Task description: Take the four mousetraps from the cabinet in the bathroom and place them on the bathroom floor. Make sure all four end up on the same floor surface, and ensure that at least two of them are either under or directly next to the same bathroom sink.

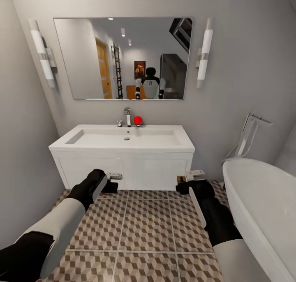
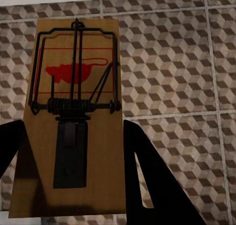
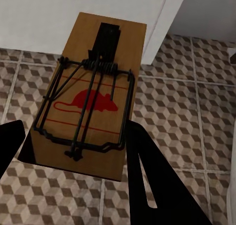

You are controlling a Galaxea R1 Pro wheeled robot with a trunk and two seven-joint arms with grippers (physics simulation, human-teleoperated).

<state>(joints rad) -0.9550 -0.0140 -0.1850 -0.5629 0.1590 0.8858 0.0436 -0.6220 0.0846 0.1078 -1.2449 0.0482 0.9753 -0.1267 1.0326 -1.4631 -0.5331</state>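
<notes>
With each claw pinching a mousetrap (left claw [image 2: 73, 185], right claw [image 3: 73, 185]), you're just before the sink [image 1: 123, 144]; bathroom floor [image 1: 148, 228] is straight below, probably near.

I've got both arms stretched forward, low. My black left gripper [image 1: 116, 176] and black right gripper [image 1: 190, 176] are each clamped on something — wrists level.

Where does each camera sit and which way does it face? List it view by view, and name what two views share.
Head view: on the robot's head, facing forward and down at the sink, mirror and bathtub; both forearms show, left gripper and right gripper.
Left wrist view: near the left gripper, looking along its dark fingers at a held mousetrap over the cube-patterned floor.
Right wrist view: near the right gripper, looking at its mousetrap by the white vanity.
Shared: the tiled floor and vanity.
</notes>
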